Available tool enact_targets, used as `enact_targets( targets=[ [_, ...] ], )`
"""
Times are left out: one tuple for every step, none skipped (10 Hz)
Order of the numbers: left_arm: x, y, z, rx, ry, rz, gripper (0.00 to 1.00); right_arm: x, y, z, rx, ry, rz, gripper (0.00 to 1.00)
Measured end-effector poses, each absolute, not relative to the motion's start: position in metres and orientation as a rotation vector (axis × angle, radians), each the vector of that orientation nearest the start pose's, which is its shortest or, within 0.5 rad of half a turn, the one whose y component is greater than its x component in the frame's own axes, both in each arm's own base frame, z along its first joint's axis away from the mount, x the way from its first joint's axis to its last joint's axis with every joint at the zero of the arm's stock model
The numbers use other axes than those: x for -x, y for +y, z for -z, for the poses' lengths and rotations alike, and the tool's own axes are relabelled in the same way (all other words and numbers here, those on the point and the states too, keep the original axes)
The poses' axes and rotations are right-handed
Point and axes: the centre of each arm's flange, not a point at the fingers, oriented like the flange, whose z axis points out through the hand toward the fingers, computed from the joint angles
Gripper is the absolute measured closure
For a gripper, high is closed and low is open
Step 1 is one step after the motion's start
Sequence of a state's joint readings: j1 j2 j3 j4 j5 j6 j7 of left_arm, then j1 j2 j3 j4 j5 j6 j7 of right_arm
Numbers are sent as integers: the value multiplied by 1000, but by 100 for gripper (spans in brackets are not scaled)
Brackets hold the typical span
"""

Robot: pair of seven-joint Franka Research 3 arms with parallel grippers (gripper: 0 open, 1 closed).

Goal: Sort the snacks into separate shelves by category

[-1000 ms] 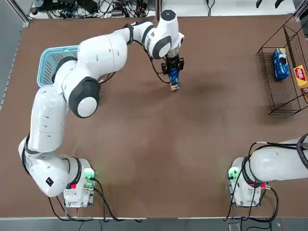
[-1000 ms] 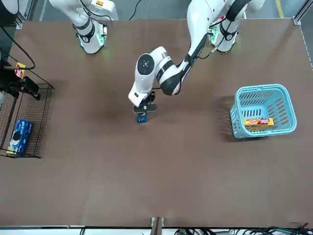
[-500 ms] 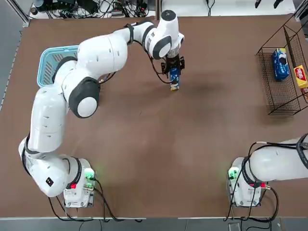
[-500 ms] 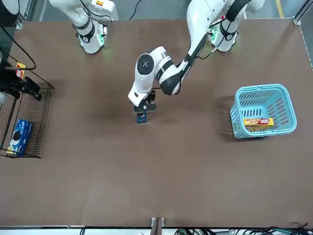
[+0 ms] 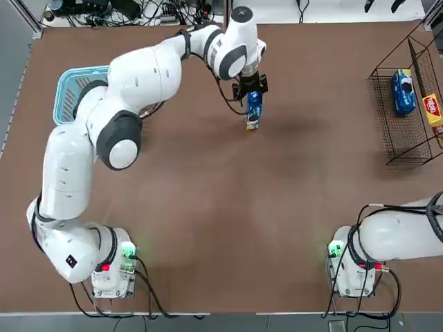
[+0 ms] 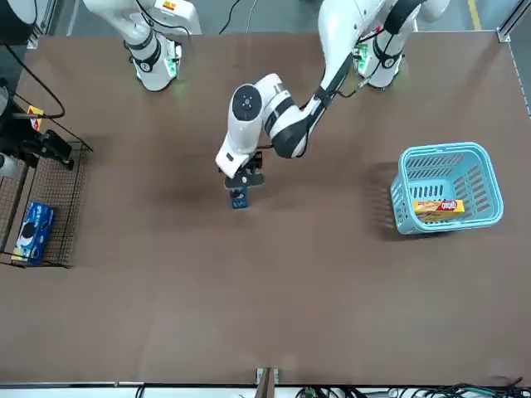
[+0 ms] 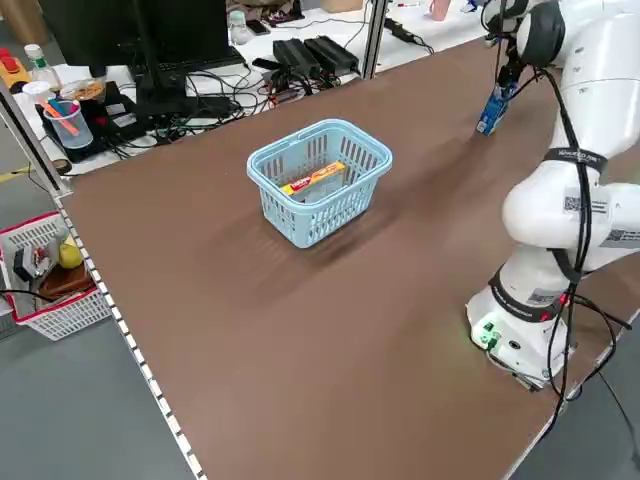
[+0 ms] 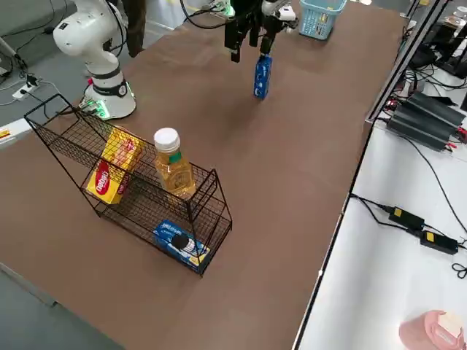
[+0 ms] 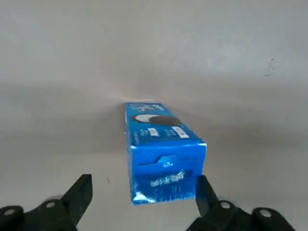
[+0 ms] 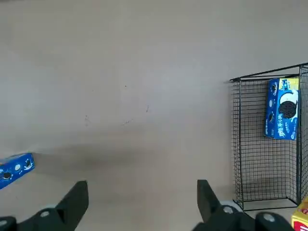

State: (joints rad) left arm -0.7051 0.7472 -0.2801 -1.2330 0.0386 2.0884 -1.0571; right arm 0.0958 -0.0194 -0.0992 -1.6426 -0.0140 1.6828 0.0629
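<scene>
A blue cookie packet (image 5: 253,115) stands on end on the brown table, at mid-back. My left gripper (image 5: 250,92) hovers just above it, open, its fingers clear of both sides of the packet (image 9: 163,159). At the right edge is the black wire rack (image 5: 408,131). Its lower shelf holds a second blue packet (image 8: 181,244), and its upper shelf holds a yellow box (image 8: 113,171). Another yellow-orange box (image 6: 438,207) lies in the light blue basket (image 6: 485,178). My right gripper (image 10: 142,192) is open and empty, high over the table near the rack (image 10: 260,144).
A bottle of amber liquid (image 8: 174,164) stands on the rack's upper shelf beside the yellow box. The basket (image 5: 69,93) sits at back left, partly under the left arm. The right arm's base (image 5: 353,266) is at front right.
My left gripper has opened and let go of the blue packet, then lifted a little. The packet stays standing on the table. The right arm has not moved.
</scene>
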Motion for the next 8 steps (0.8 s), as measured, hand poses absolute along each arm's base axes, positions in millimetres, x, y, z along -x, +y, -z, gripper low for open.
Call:
enact_targets(
  targets=[
    [-471,-592,-368,3321,-249,-83,5,-558,-4,-611,3149,103,94,0],
    [-477,-581,-393,3323,-281,-72,6,-558,-3,-611,3149,93,95,0],
    [-488,-564,-422,3323,-351,-65,8,-558,-2,-612,3150,73,98,0],
    [-507,-532,-448,3292,-462,-76,9,-559,-1,-613,3150,46,102,0],
    [-532,-488,-465,3231,-616,-93,9,-559,0,-615,3151,3,107,0],
    [-558,-441,-473,3178,-762,-94,1,-559,2,-615,3151,-53,107,0],
    [-581,-391,-476,3131,-889,-90,0,-558,7,-615,3150,-100,104,0],
    [-598,-342,-476,3072,-1017,-90,1,-558,12,-615,3148,-129,93,0]
  ],
)
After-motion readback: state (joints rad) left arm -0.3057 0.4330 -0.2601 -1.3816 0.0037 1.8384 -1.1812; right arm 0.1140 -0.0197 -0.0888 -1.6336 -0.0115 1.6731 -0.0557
